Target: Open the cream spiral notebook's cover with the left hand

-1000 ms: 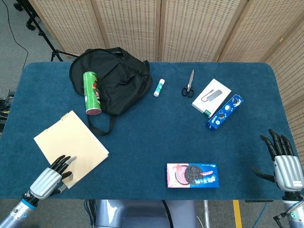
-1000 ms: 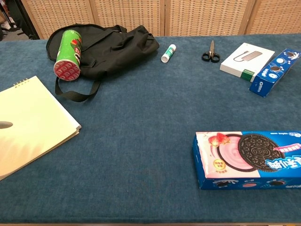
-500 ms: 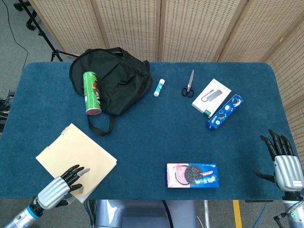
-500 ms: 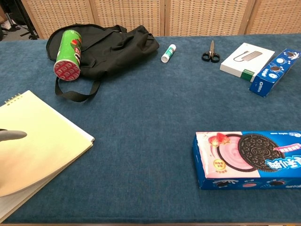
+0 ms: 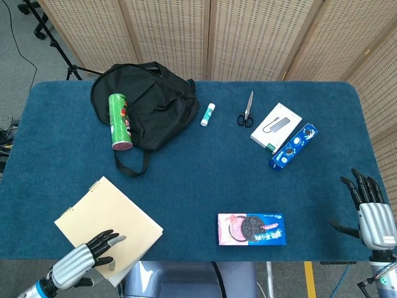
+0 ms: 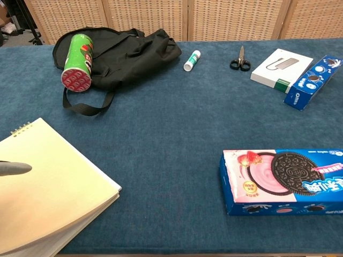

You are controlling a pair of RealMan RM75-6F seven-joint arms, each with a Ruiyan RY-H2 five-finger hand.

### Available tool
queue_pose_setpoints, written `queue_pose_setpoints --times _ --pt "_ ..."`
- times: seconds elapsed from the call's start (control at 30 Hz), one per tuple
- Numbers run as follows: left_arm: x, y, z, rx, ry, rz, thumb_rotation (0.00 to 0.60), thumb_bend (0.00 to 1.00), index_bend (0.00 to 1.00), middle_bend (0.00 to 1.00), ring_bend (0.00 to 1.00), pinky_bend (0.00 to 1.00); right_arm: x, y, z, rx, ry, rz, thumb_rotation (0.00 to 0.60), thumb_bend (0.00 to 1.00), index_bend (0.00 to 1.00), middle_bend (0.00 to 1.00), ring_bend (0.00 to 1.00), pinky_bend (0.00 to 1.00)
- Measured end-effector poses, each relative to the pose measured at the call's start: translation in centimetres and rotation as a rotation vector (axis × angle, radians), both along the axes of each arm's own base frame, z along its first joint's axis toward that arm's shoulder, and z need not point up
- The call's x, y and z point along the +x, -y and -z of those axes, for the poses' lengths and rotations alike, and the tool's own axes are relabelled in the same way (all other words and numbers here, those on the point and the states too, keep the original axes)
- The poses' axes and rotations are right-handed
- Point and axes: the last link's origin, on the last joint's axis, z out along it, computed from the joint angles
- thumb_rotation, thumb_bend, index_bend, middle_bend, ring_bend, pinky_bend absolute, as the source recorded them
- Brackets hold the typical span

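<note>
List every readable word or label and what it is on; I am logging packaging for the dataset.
"OREO", on the end of the small blue cookie box.
Large blue and pink cookie box: lettering upside down, too blurred to read.
Green snack can, white box, glue stick: print too small.
Cream spiral notebook: none.

The notebook (image 5: 108, 228) lies at the table's (image 5: 186, 167) 7 o'clock corner, overhanging the near edge, with the left hand (image 5: 84, 261) resting on it. The backpack (image 5: 146, 108) sits at 11 o'clock, the can (image 5: 119, 121) on it. The scissors (image 5: 247, 110) lie at 1 o'clock, the cookie box (image 5: 252, 229) at 5 o'clock.
</note>
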Motion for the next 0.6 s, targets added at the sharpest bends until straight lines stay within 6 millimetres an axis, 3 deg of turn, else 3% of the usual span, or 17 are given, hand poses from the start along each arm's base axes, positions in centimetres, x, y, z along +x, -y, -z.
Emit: queue_pose_setpoints --times 0.6 --pt "0.63 0.8 -0.5 -0.116 0.111 -0.093 0.6 0.58 0.75 0.0 0.0 0.03 0.03 -0.03 -0.1 0.0 0.001 -0.002 0.6 0.0 0.11 0.0 0.0 0.0"
